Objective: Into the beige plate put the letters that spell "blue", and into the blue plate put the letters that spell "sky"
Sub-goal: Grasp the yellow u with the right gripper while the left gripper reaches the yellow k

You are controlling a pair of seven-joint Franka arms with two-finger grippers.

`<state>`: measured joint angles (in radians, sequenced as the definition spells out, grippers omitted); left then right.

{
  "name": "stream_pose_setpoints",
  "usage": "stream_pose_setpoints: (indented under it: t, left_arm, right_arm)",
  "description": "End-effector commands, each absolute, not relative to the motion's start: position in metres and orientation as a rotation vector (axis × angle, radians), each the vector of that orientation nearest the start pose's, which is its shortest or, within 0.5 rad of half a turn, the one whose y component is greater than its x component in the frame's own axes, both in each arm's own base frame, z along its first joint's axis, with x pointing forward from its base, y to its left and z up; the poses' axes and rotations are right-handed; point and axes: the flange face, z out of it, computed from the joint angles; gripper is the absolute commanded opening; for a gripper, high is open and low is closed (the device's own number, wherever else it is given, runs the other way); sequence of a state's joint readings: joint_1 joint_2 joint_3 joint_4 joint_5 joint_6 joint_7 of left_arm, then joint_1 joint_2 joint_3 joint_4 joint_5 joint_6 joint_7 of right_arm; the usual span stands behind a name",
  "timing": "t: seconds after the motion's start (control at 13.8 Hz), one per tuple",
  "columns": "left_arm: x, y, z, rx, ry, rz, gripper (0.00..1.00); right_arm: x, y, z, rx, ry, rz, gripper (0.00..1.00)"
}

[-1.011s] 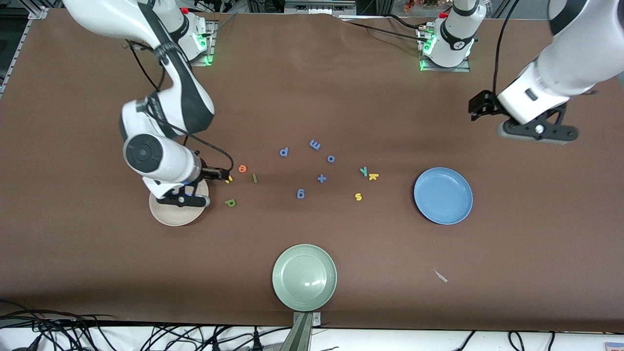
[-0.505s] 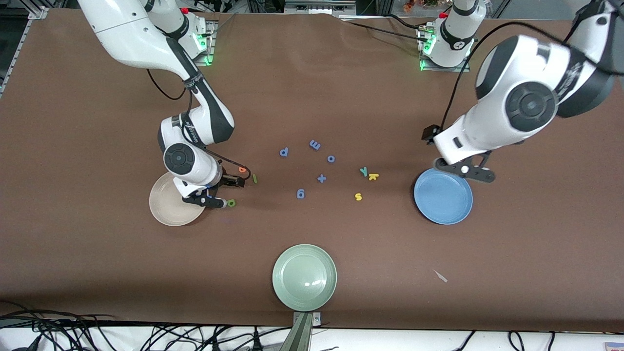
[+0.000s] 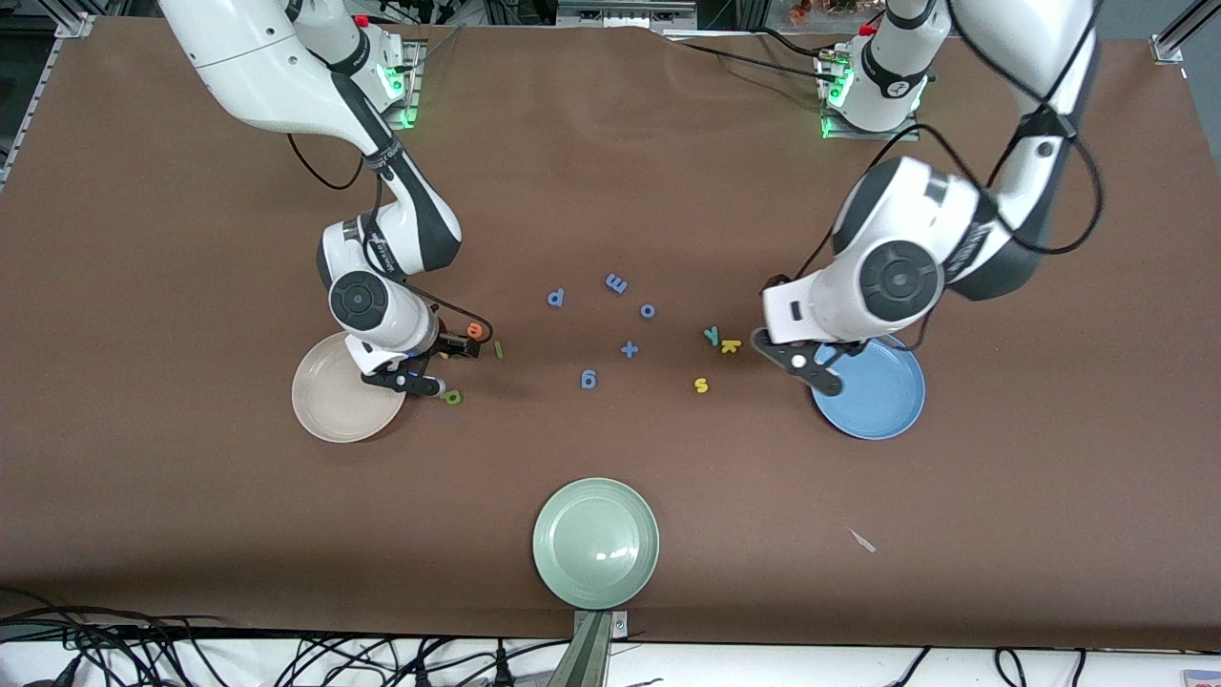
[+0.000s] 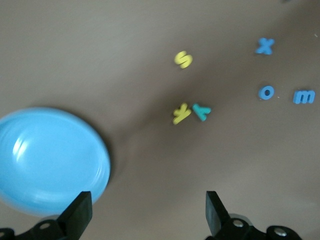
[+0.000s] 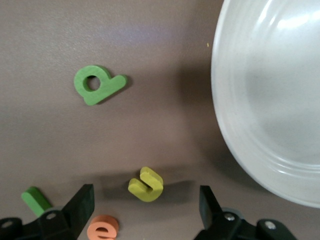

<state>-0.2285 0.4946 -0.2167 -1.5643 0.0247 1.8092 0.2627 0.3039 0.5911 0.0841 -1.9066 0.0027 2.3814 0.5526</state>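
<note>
My right gripper [image 3: 416, 374] hangs open just off the rim of the beige plate [image 3: 334, 405], with the yellow u [image 5: 146, 184] on the table between its fingers [image 5: 81, 204], untouched. Beside it lie the orange e [image 3: 474, 330], the olive l [image 3: 498, 350] and the dark green b [image 3: 452, 397]. My left gripper [image 3: 813, 367] is open over the table at the edge of the blue plate [image 3: 878, 396], holding nothing. The teal y [image 3: 711, 335], yellow k [image 3: 731, 345] and yellow s [image 3: 701, 385] lie close by, toward the table's middle.
All-blue letters p [image 3: 556, 298], m [image 3: 616, 283], o [image 3: 648, 310], g [image 3: 588, 380] and a plus sign [image 3: 629, 349] lie at mid-table. A pale green plate [image 3: 595, 542] sits near the front edge. A small pale scrap [image 3: 861, 540] lies nearer the camera than the blue plate.
My left arm has swung in from its end of the table and come down at the blue plate's edge. My right gripper has shifted off the beige plate to stand over the yellow u.
</note>
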Motion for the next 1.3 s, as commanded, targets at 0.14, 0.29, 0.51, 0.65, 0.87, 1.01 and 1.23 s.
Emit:
stream_pose_setpoints:
  t: [0.14,0.29,0.51,0.65,0.87,1.01,1.23]
  left_arm:
    - [0.607,-0.280,0.273,-2.814,1.620,0.328,0.99]
    - [0.595,-0.281,0.241,-2.742,1.761,0.236,0.99]
    - [0.561,-0.308,0.211,-2.476,1.937,0.185,0.94]
    - [0.553,-0.317,0.202,-2.423,1.977,0.169,0.93]
    - [0.542,-0.317,0.180,-2.409,2.004,0.128,0.92]
    - [0.542,-0.318,0.176,-2.351,2.031,0.108,0.86]
    - [0.538,-0.322,0.171,-2.346,2.043,0.118,0.64]
  right_arm:
    - [0.563,0.228,0.177,-3.135,0.287,0.142,0.78]
    - [0.561,0.228,0.175,-3.133,0.287,0.133,0.70]
    - [0.561,0.228,0.175,-3.133,0.287,0.133,0.49]
    - [0.561,0.227,0.176,-3.132,0.289,0.130,0.33]
    - [0.562,0.227,0.180,-3.132,0.286,0.126,0.20]
    - [0.567,0.229,0.198,-3.127,0.275,0.104,0.20]
    - [0.579,0.224,0.233,-3.148,0.248,0.157,0.20]
